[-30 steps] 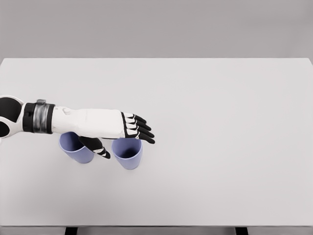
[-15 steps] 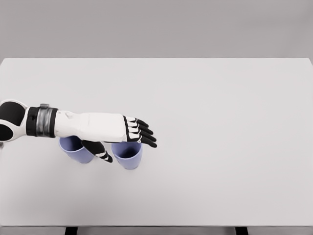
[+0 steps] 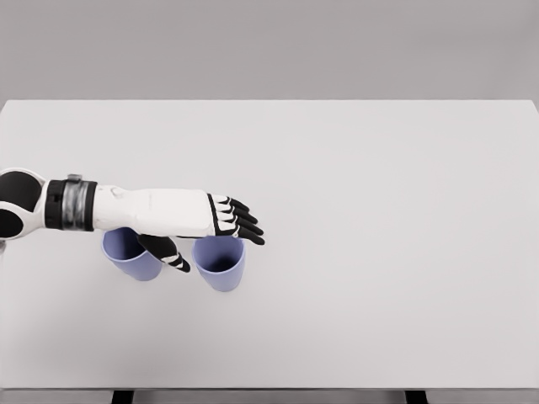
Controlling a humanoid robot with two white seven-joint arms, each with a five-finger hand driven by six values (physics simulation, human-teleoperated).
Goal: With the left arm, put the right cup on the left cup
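White surface (image 3: 354,252), 2 lavender cups standing upright at my near left, both open-topped and seemingly empty.

My left hand (image 3: 181,215) hovers over them, holding nothing: my 4 straight fingers (image 3: 240,223) reach across the right cup's (image 3: 221,265) far rim, my thumb (image 3: 168,252) hangs between it and the left cup (image 3: 130,254).

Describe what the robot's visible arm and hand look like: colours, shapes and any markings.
Only the left arm shows. Its forearm is a smooth white shell with a grey metallic ring and black bands near the elbow end, and a rounded black-and-white joint at the picture's edge. The left hand has a white back and five black fingers with white segments. No cables show.
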